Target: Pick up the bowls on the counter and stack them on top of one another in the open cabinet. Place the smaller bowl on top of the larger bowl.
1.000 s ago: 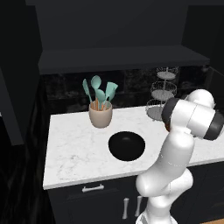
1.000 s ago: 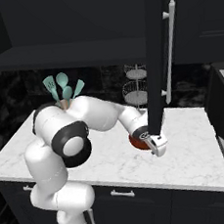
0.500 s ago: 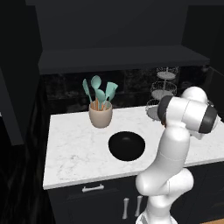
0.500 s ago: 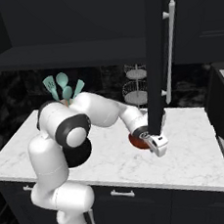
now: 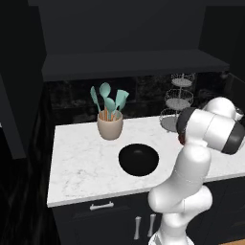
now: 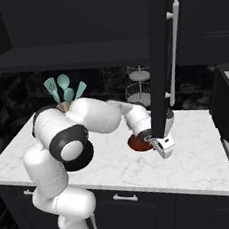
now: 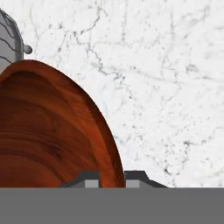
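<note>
end effector [image 7: 111,178]: we see it pinching the rim of the smaller bowl [image 7: 48,131], one tip inside the wall, one outside
smaller bowl location: on the bench [image 6: 201,152], at about 2 o'clock from the larger bowl [image 5: 139,159] in the left base view; in the right base view it sits under the wrist, just beside the wire tiered stand [image 6: 138,89] at its 12 o'clock
larger bowl location: mid bench, at 5 o'clock from the utensil crock [image 5: 110,125], well apart from the smaller one
open cabinet [image 5: 129,62]: shelf recess above the bench at 12 o'clock; we see nothing on it
step in hand: we judge it as grip just taken, lift not yet begun
doing it well: we'd lift straight up, keep the bowl level so the rim doesn't slip out of the thin pinch, clear the stand and the hanging cabinet door [image 6: 161,56] before swinging up
order note: black bowl belongs underneath, so we'd watch the stacking order
writing/brands: none we can read on anything
</note>
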Motion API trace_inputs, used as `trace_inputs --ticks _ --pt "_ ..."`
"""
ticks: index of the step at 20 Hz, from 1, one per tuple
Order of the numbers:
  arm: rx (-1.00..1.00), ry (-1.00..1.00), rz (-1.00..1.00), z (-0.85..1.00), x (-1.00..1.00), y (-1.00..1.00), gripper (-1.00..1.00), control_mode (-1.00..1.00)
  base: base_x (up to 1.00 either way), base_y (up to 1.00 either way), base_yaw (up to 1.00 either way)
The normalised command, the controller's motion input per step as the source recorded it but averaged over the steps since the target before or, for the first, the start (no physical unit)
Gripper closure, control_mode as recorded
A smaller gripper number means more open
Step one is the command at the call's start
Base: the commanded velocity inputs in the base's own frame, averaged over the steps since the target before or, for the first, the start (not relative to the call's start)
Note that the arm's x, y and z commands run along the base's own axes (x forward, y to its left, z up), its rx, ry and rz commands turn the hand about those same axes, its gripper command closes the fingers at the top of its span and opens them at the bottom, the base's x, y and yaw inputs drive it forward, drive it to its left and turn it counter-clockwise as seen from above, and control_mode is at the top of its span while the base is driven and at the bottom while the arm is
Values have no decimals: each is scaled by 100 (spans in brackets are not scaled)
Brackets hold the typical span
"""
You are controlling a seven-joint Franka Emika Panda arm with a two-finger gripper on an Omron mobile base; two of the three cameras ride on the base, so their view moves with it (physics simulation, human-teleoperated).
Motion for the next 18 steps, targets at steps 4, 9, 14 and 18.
trace_inputs --ticks 4,9,14,18 --pt "-2 -37 2 81 -75 47 100 -100 0 0 0" --pt "-4 -27 9 98 -57 96 100 -100 0 0 0" --pt "-9 -8 13 95 -31 100 100 -100 0 0 0" --pt "-7 0 12 65 -32 100 100 -100 0 0 0"
